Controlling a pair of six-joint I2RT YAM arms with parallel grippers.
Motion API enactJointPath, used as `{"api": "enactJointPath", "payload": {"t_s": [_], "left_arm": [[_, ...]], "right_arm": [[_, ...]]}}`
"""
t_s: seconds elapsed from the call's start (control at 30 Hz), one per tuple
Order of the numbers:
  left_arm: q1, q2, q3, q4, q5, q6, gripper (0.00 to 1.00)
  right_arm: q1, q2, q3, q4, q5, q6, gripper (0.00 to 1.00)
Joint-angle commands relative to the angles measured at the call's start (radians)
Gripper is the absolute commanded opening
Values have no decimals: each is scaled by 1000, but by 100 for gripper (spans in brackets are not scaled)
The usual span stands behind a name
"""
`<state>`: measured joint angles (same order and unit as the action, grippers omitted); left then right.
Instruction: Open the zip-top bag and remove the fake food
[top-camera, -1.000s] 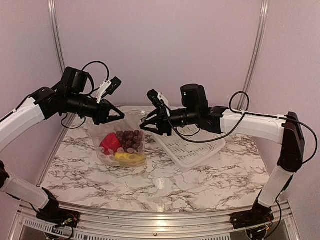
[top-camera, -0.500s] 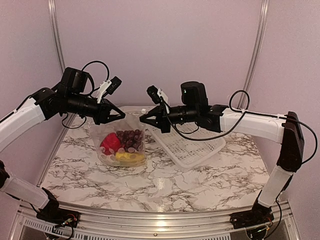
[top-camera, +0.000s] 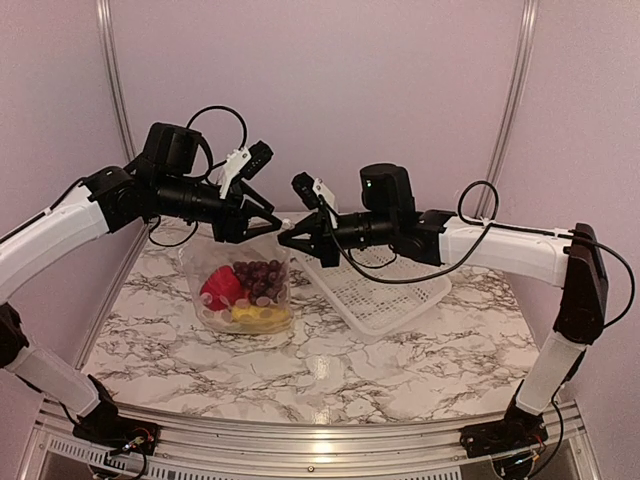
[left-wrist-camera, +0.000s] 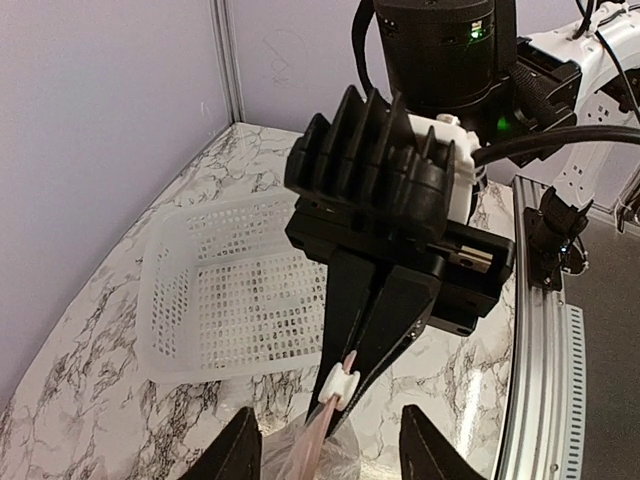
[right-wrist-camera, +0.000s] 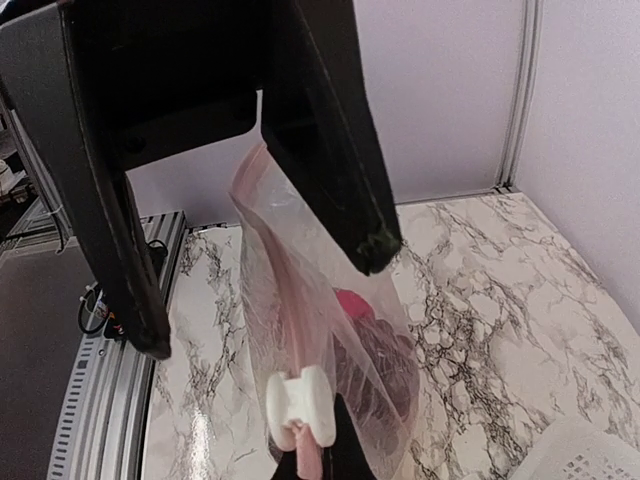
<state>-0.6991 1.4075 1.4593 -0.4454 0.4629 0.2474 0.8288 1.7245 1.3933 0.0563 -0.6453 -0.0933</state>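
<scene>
I see the marble bench (top-camera: 400, 370) with the white basket (top-camera: 385, 295) lying on its right rear part. Just left of the basket the bag (top-camera: 197, 275) stands upright on the bench. The food (top-camera: 258, 280) is inside it: dark grapes, a red piece and a yellow piece. The left fingers (left-wrist-camera: 240, 452) are released, spread on both sides of the top edge of the bag. The right fingers (left-wrist-camera: 345, 310) are clenched on the film just below the small white slider (left-wrist-camera: 340, 383) at this edge.
</scene>
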Motion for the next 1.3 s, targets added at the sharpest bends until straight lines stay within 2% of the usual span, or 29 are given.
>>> {"api": "enactJointPath", "payload": {"t_s": [0.0,0.17,0.27,0.53,0.73,0.97,1.27], "left_arm": [[-5,67,56,40,34,77,46],[-6,112,87,48,85,107,44],[-7,125,85,37,109,131,39],[-7,116,53,17,135,158,17],[-2,99,37,-15,112,174,7],[19,68,14,-35,79,179,3],[41,31,-7,-86,44,206,3]], "right_arm": [[13,-3,21,24,-2,-28,0],[15,0,21,30,-1,-29,0],[14,0,20,34,1,-31,0],[10,-5,8,42,0,-25,0],[-7,-15,-10,58,-5,-7,0],[-24,-34,-42,81,0,11,0],[-51,-58,-89,134,4,54,0]]}}
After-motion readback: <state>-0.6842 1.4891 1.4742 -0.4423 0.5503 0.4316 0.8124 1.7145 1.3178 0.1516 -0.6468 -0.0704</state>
